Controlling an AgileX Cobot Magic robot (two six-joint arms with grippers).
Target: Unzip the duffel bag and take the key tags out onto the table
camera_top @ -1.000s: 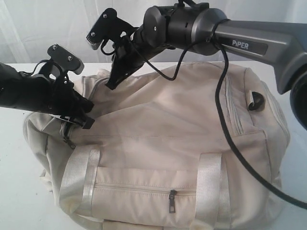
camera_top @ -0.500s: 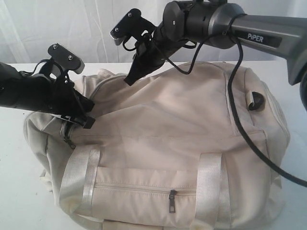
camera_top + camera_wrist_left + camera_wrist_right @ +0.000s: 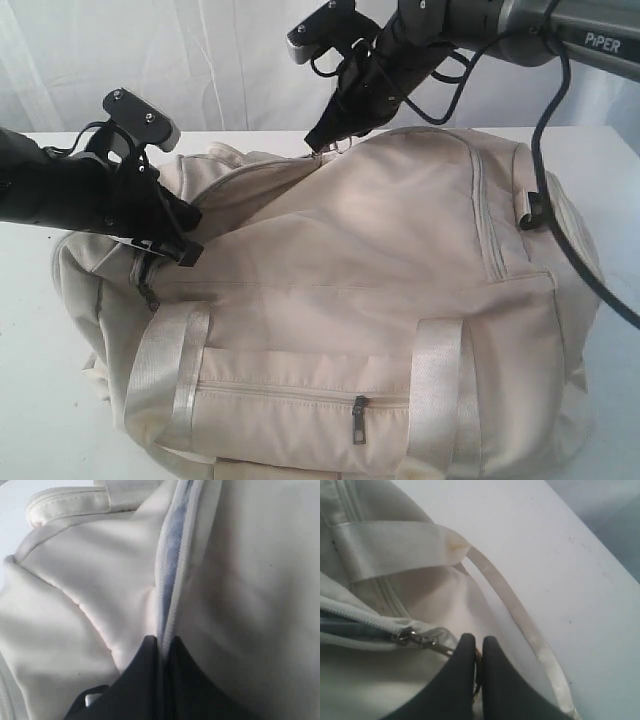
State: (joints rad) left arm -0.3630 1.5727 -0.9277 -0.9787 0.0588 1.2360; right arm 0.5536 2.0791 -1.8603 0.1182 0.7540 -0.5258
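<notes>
You had the duffel bag [image 3: 360, 260] resting in the middle of the table [image 3: 30, 400], its long face toward the exterior camera. Two webbing straps [image 3: 165, 370] ran down that face, and the front pocket zip [image 3: 358, 408] was closed between them. A black D-ring [image 3: 530, 210] sat at the bag's right end.

1. Left gripper [image 3: 178, 248]. It was set at the bag's left end, on the top seam. In the left wrist view its fingers [image 3: 142, 680] were pressed together on the fabric edge beside the main zip [image 3: 172, 555], pinching the duffel bag. Ahead of the fingers the two rows of the zip stood slightly apart, and grey lining showed between them.

2. Right gripper [image 3: 320, 140]. It reached in from the upper right to the top of the bag, near the middle. In the right wrist view its fingers were clamped on the metal zip pull [image 3: 440, 647], with the slider [image 3: 405, 636] just beside the tips. A satin strap [image 3: 395, 545] lay across the bag beyond the slider, and a thin end of it trailed onto the bare table.

The two grippers were well apart, with the parted stretch of zip between them
</notes>
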